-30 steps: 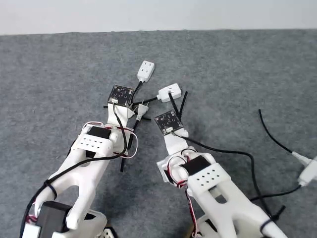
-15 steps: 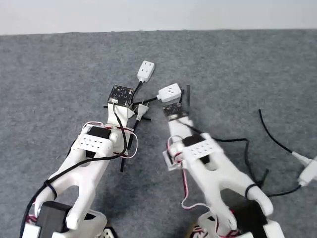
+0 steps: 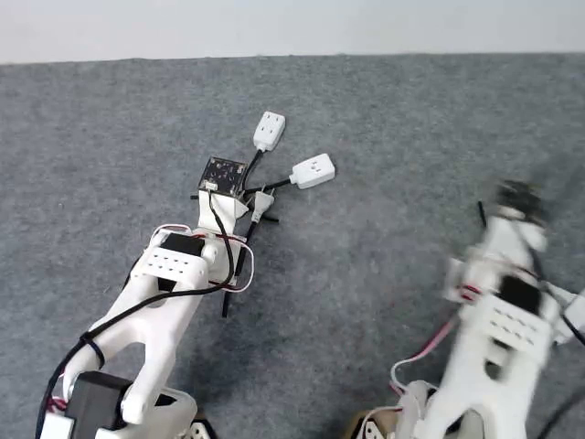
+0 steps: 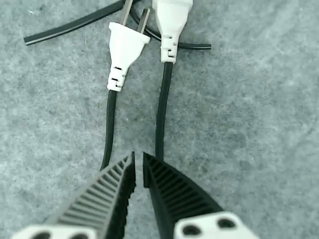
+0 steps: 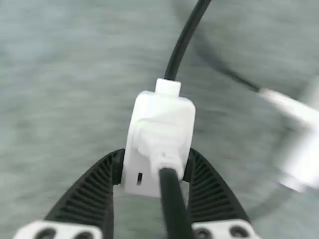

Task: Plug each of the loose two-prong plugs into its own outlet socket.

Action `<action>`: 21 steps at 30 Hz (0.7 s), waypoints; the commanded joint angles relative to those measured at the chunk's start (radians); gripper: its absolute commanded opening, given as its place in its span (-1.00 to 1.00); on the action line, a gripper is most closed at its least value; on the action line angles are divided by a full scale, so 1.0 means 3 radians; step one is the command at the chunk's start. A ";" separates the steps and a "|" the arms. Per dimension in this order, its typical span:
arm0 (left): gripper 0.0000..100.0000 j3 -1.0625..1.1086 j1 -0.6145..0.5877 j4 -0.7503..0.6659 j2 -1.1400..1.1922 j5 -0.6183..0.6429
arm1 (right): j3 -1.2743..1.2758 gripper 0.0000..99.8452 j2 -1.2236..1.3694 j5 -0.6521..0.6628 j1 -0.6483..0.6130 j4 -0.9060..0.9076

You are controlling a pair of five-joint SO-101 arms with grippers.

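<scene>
**A:** What is laid out, and on what?

**B:** A grey, felt-like bench (image 3: 411, 137) is seen below a pale wall (image 3: 274, 27). Near its middle a loose two-prong plug (image 4: 124, 50) lies flat, just beside another white plug. Their black cords (image 4: 160, 109) run side by side.

**A:** How is the plug placed against the left hand?

**B:** It lies straight ahead of the left hand (image 4: 138, 158), near but apart. Its long axis is roughly in line with the hand, with the prongs turned away and the cord end toward the fingers. The fingers are drawn almost together, with a slit left between them and nothing held.

**A:** And the right hand?

**B:** The right hand (image 5: 154, 154) is closed on a white block (image 5: 159, 124) with a black cord leaving its far end. The block is taken to be a socket fitting. In the high view the right arm (image 3: 498, 315) is found at the bench's right side, well apart from the plug.

**A:** Which is nearer, then?

**B:** The left hand, clearly. It is judged that the fingers must first be opened and set across the plug body, at right angles to its length. Only then can the plug be pushed toward a socket.
</scene>
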 commanded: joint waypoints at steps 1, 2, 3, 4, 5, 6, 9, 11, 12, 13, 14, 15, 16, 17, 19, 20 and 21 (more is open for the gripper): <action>-0.96 -0.0018 -0.0005 -0.0082 -0.0102 0.0020 | 0.0005 -0.98 -0.0130 0.0517 0.0806 -0.0274; -0.96 -0.0018 -0.0005 -0.0082 -0.0102 0.0020 | 0.0005 -0.98 -0.0074 0.0609 0.0959 -0.0355; -0.96 -0.0018 -0.0005 -0.0082 -0.0102 0.0020 | 0.0005 -0.98 0.0008 0.0670 0.1087 -0.0458; -0.96 -0.0018 -0.0005 -0.0082 -0.0102 0.0020 | 0.0000 -0.98 0.0105 0.0696 0.1184 -0.0570; -0.96 -0.0018 -0.0005 -0.0082 -0.0102 0.0020 | 0.0000 -0.98 0.0212 0.0701 0.1256 -0.0673; -0.95 -0.0018 -0.0005 -0.0082 -0.0102 0.0020 | 0.0000 -0.98 0.0320 0.0706 0.1276 -0.0780; -0.95 0.0028 -0.0005 -0.0194 -0.0102 0.0026 | -0.0015 -0.90 0.0627 0.0711 0.1271 -0.0954; -0.95 0.0115 -0.0005 -0.0348 -0.0107 0.0026 | -0.0082 -0.72 0.0760 0.0690 0.1179 -0.0928; -0.95 0.0141 -0.0005 -0.0373 -0.0128 0.0026 | -0.0133 -0.62 0.0800 0.0644 0.1112 -0.0862; -0.95 0.0141 -0.0005 -0.0373 -0.0128 0.0026 | -0.0179 -0.53 0.0821 0.0598 0.1061 -0.0790; -0.94 0.0141 -0.0005 -0.0373 -0.0128 0.0026 | -0.0235 -0.48 0.0826 0.0563 0.1005 -0.0708; -0.91 0.0141 -0.0005 -0.0373 -0.0128 0.0026 | -0.0302 -0.45 0.0811 0.0532 0.0949 -0.0616; -0.87 0.0146 -0.0005 -0.0373 -0.0133 0.0020 | -0.0378 -0.46 0.0790 0.0491 0.0898 -0.0519; -0.82 0.0146 -0.0005 -0.0373 -0.0133 0.0020 | -0.0455 -0.47 0.0765 0.0440 0.0862 -0.0427; -0.70 0.0136 -0.0005 -0.0368 -0.0133 -0.0118 | -0.0604 -0.53 0.0698 0.0307 0.0821 -0.0222; -0.63 0.0136 0.0005 -0.0368 -0.0133 -0.0225 | -0.0665 -0.57 0.0662 0.0230 0.0816 -0.0130; -0.58 0.0125 0.0031 -0.0373 -0.0133 -0.0338 | -0.0716 -0.61 0.0632 0.0153 0.0816 -0.0043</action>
